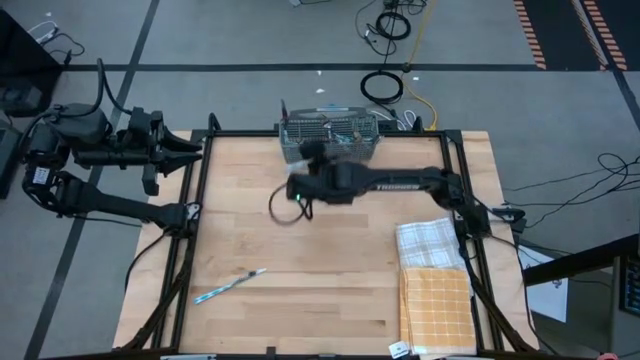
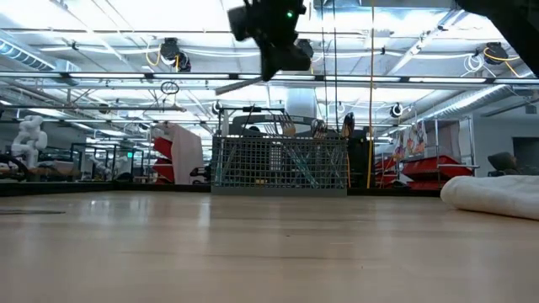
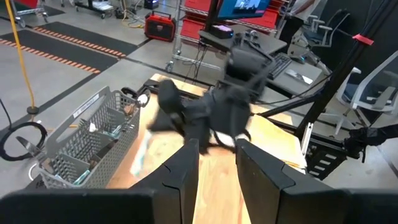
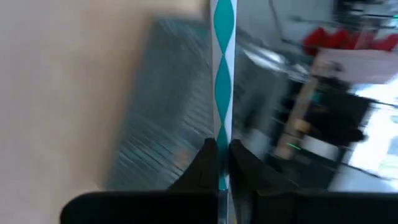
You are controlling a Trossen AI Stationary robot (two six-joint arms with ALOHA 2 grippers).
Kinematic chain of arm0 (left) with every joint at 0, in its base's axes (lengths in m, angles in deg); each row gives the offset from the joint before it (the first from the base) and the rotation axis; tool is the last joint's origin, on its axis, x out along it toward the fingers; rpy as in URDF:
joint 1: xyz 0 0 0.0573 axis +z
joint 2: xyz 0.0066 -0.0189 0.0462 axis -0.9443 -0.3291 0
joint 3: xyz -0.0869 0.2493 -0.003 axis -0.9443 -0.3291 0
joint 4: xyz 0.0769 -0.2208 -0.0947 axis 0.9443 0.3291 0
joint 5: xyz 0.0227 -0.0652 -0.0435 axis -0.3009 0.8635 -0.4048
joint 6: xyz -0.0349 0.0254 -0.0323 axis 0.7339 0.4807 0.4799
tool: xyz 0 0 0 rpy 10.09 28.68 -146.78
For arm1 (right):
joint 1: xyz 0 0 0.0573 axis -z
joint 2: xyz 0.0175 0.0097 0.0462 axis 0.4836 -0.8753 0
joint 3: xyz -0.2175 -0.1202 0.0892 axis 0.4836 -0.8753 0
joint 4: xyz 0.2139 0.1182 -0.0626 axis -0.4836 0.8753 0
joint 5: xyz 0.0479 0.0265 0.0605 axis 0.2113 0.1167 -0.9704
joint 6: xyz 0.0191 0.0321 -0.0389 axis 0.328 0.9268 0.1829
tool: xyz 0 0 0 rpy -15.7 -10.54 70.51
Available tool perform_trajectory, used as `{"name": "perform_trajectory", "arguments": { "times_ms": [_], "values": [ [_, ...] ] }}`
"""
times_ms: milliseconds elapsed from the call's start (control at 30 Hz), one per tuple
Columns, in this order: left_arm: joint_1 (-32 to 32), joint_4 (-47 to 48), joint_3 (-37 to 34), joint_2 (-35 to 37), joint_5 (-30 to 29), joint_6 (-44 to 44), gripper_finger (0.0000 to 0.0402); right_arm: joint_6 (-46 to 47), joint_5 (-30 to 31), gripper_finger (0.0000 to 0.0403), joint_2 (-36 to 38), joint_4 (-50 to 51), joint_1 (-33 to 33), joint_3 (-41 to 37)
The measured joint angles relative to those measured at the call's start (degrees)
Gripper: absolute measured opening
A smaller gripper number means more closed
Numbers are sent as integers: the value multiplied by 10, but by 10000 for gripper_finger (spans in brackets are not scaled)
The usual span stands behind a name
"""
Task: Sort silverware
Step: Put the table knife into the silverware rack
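Looking like an industrial robotics lab or workshop: sitting on a bare grey concrete floor (image 1: 250, 35) striped with orange-and-black hazard tape (image 1: 598, 18), trailing coiled black cables (image 1: 381, 86), showing exposed ceiling trusses with strip lights (image 2: 101, 38), red parts bins on metal racks (image 2: 425, 168), a white humanoid robot figure (image 2: 30, 136) standing beyond.

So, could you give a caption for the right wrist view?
Right end effector shut on a teal-patterned utensil handle, near the grey wire-mesh caddy.
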Motion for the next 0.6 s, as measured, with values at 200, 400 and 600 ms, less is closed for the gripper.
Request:
{"name": "perform_trajectory", "arguments": {
  "times_ms": [200,400,600],
  "values": [
    [0,0,0,0,0,-15,112,-235,112,0,-8,-40,53,1],
    [0,0,0,0,-7,-15,112,-429,134,0,-23,-205,94,0],
    [0,4,0,0,-11,-34,112,-509,92,0,-31,-292,113,2]
  ]
}}
